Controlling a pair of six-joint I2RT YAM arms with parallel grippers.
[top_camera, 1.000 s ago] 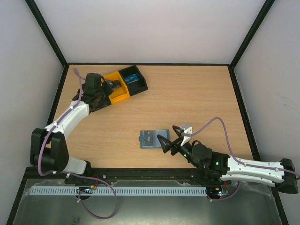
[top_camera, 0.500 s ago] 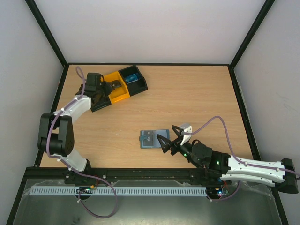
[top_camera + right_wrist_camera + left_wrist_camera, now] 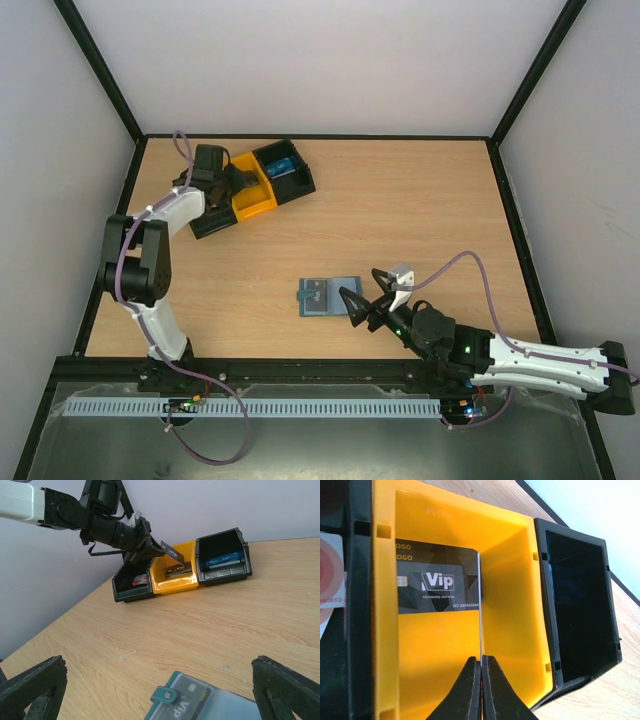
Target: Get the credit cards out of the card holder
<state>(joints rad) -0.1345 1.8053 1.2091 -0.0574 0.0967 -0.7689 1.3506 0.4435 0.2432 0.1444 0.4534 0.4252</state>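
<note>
The blue-grey card holder [image 3: 328, 295] lies open on the table, and a dark Vip card [image 3: 192, 705] shows in its pocket under the snap strap. My right gripper [image 3: 362, 290] stands open just right of the holder, its fingers [image 3: 35, 685] wide apart well above the table, holding nothing. My left gripper [image 3: 232, 180] is shut on a dark credit card [image 3: 170, 553], seen edge-on [image 3: 479, 605] above the orange compartment [image 3: 440, 645]. Another black Vip card [image 3: 435, 585] lies flat in that compartment.
The black-and-orange tray [image 3: 283, 187] sits at the back left. Its left black compartment holds a red-and-white card [image 3: 329, 580]; its right black compartment holds a blue card [image 3: 221, 559]. Black frame rails border the table.
The left arm's elbow has swung up and to the right, and its gripper has shifted slightly right over the tray with the card. The right arm has barely moved.
</note>
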